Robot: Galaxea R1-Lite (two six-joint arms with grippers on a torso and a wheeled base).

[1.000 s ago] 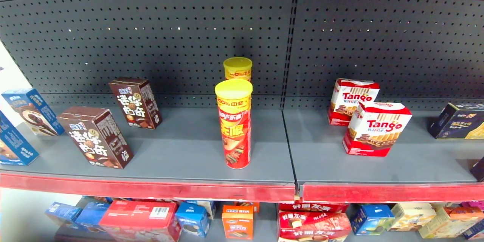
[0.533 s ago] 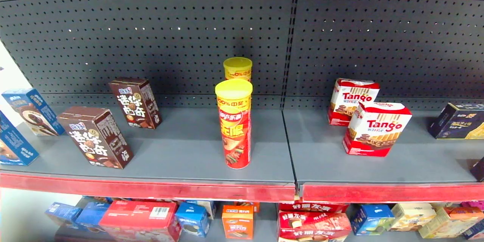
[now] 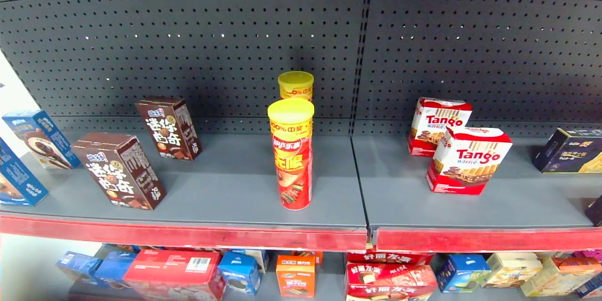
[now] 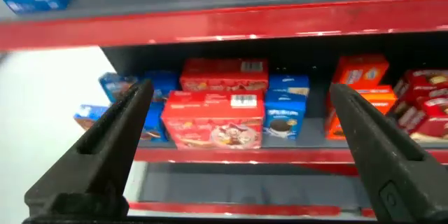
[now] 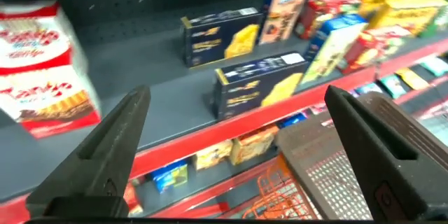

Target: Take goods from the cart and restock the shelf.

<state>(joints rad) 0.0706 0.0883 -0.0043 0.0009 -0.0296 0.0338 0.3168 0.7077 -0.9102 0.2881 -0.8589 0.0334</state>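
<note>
- Head view, far left edge: two blue boxes [image 3: 40,138] standing on the grey shelf [image 3: 225,183], which has a red front strip.
- Left of centre: two brown boxes [image 3: 120,169], one near the front edge, one farther back, well apart, both tilted as seen.
- Centre: front can [image 3: 291,153], red with a yellow lid, upright. The rear can [image 3: 295,85] is directly behind it, close to the pegboard back.
- Right of centre: two red-and-white wafer boxes [image 3: 465,160], one behind the other, overlapping as seen.
- Far right: navy box [image 3: 566,150], set back on the shelf.
- Bottom of frame: lower shelf crowded with cartons, among them a large red carton [image 3: 174,273].
- Left wrist view: left gripper [image 4: 241,89] has its fingers spread wide with nothing between them. It faces the lower shelf, with the large red carton framed in the gap.
- Right wrist view: right gripper [image 5: 238,94] also has its fingers spread and holds nothing. Navy boxes lie beyond them on the shelf.
- Same view: the orange wire cart [image 5: 280,189] sits in front of the shelving, below the shelf's red strip. What it holds is unclear.
</note>
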